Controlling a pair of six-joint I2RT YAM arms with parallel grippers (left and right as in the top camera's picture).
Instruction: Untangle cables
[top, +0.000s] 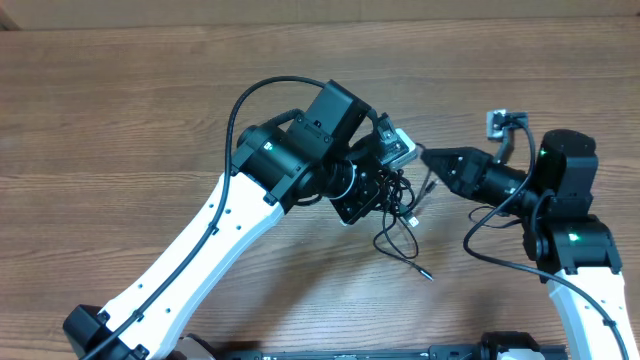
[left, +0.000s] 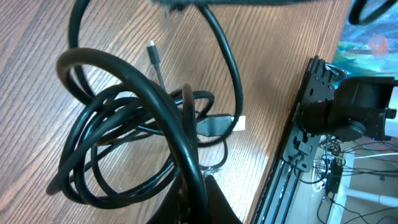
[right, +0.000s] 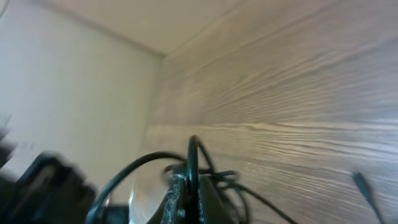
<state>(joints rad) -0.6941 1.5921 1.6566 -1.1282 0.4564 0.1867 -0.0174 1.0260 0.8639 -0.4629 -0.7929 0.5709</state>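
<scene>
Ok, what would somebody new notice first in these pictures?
A small black clump of cables hangs over the middle of the table, where both arms meet. The left end effector and the right end effector are each shut on a strand. One loose plug end trails out toward the robot's side.

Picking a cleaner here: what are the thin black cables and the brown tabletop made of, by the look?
Thin black cables: probably rubber or PVC jacket, smooth, slightly glossy; they bend in loose loops and catch highlights. Brown tabletop: wood-grain, likely matt laminate; fine even streaks, though real wood is possible.
</scene>
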